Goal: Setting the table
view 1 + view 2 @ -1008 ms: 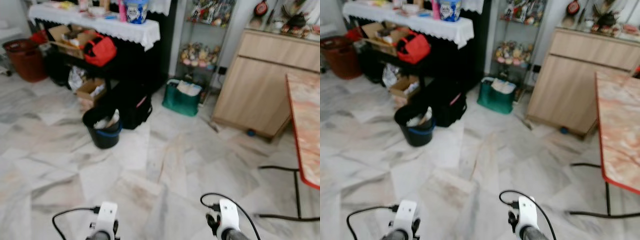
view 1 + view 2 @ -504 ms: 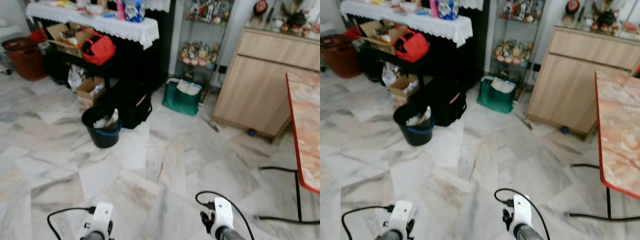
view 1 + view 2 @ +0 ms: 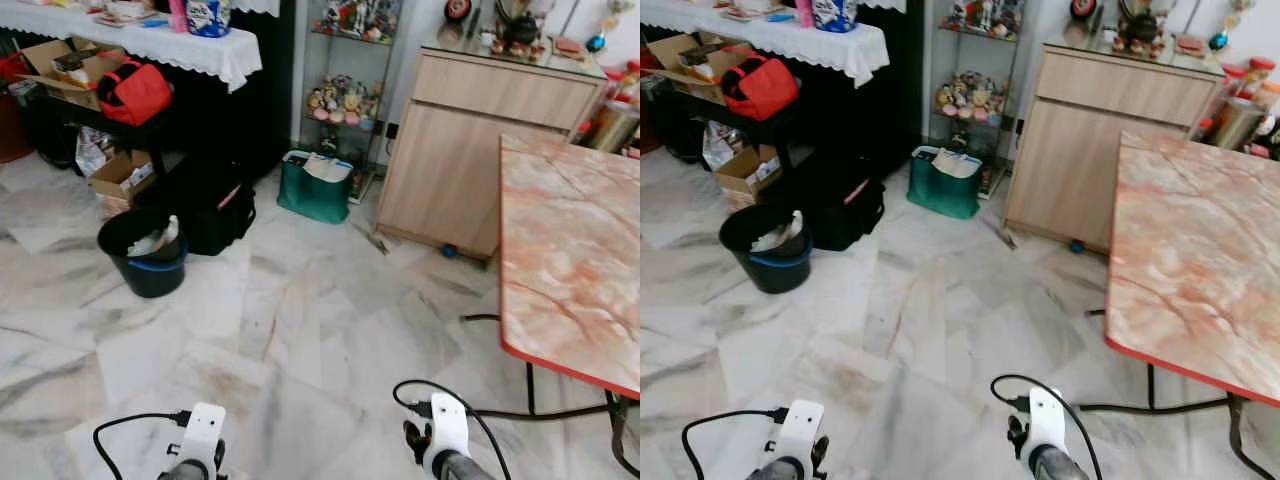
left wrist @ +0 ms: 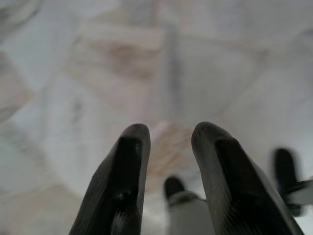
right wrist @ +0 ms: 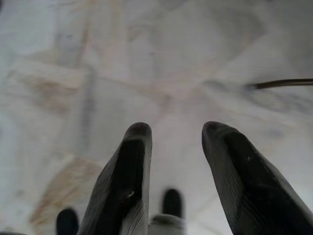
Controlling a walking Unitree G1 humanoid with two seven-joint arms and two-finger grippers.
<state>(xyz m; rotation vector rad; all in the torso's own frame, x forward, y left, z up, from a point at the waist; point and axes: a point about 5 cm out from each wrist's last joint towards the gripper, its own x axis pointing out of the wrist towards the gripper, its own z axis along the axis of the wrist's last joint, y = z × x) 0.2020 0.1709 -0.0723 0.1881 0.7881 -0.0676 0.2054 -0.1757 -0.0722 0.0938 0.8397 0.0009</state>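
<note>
Across the right side of the room stood the dining table (image 3: pixel 570 250), its pink marbled top bare as far as its red-trimmed near edge, with no tableware lying on it. That stone-like surface looked hard and slick, so anything set there would probably slide easily and chip if dropped. Behind its far edge, beside the wooden sideboard (image 3: pixel 470 150), stood jars and a metal pot (image 3: pixel 612 122), too small to identify further; such pieces would likely be rigid, smooth and breakable, best gripped around the body rather than the rim. Nearer the floor's middle sat a black bucket (image 3: pixel 140 255). Both arms hung low over the marble floor (image 3: pixel 300 330), left gripper (image 4: pixel 168 161) and right gripper (image 5: pixel 176 161) each with fingers apart, holding nothing.
</note>
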